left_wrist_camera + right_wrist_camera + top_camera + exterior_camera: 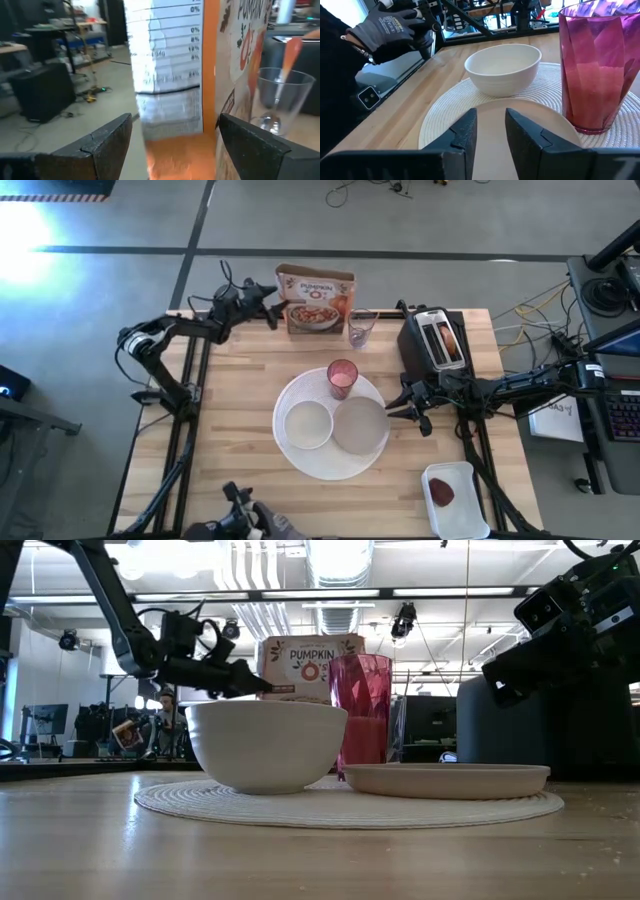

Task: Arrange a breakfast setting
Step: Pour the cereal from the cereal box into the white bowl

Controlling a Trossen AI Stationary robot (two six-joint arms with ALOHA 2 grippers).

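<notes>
our right claw [418, 412] hangs just off the right edge of the big white placemat [300, 458], its fingers [468, 131] drawn near each other with a narrow empty gap between them, clamped on nothing. straight ahead of it sits the small pale plate [360, 425], low, stiff and smooth; we judge it best taken by pinching the rim, since the flat middle gives nothing to hold and a glazed edge may slip. beside that, also on the big placemat, stands the small white bowl [308, 424], which looks hard and breakable, light enough for a rim pinch on its wall. the pink cup [342, 378] stands upright at the far edge of the big placemat, touching or nearly touching the small plate; it is tall and thin-walled, so we would take it low around the body to keep it from tipping. farther out, a dark-red fruit [441, 493] lies in a white tray [468, 515] at the near right corner of the surface [230, 380]; it looks soft and wants a gentle squeeze. a toaster [437, 340] holds something browned in its slot. our left claw [272, 303], fingers wide apart and empty, faces the narrow side of the cereal box [316, 300] at the far edge, next to a clear glass [361, 328]. a gloved hand [392, 27] shows at the near edge.
</notes>
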